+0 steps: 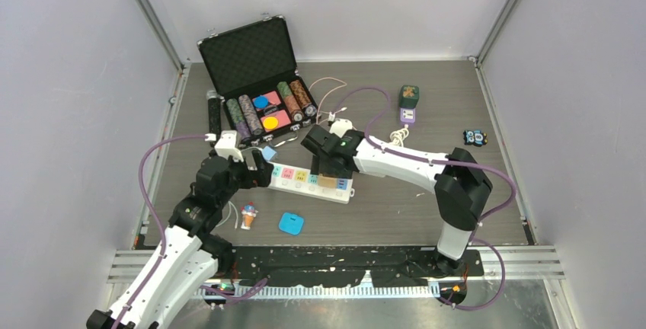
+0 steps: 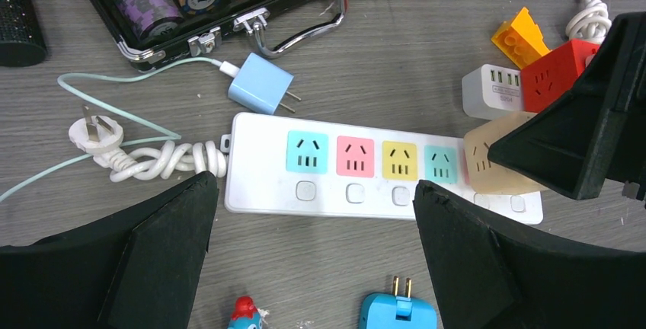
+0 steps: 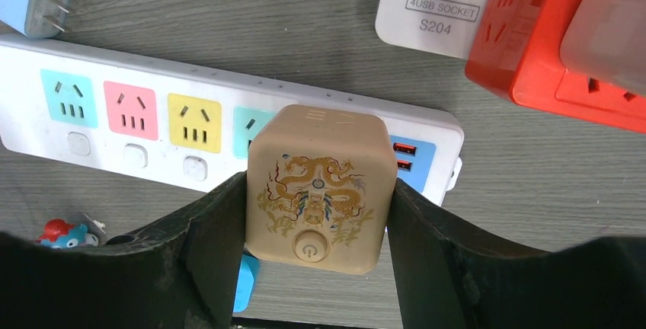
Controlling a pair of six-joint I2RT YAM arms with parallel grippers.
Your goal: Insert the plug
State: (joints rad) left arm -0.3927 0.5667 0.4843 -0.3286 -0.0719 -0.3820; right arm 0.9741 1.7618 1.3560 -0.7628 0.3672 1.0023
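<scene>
A white power strip (image 1: 308, 182) with coloured sockets lies mid-table; it shows in the left wrist view (image 2: 267, 177) and the right wrist view (image 3: 99, 154). My right gripper (image 3: 316, 222) is shut on a tan cube plug (image 3: 320, 184) with a gold dragon print, holding it over the strip's right end by the USB ports (image 3: 404, 156). The cube also shows in the top view (image 1: 327, 181) and the left wrist view (image 2: 487, 163). My left gripper (image 2: 316, 230) is open and empty, hovering just near of the strip's left half.
A light-blue charger (image 2: 261, 85) lies behind the strip. A blue flat plug (image 2: 398, 310) and a small toy (image 1: 248, 215) lie in front. A red cube adapter (image 3: 556, 47), a white USB socket block (image 3: 442, 1) and an open chip case (image 1: 255, 78) stand behind.
</scene>
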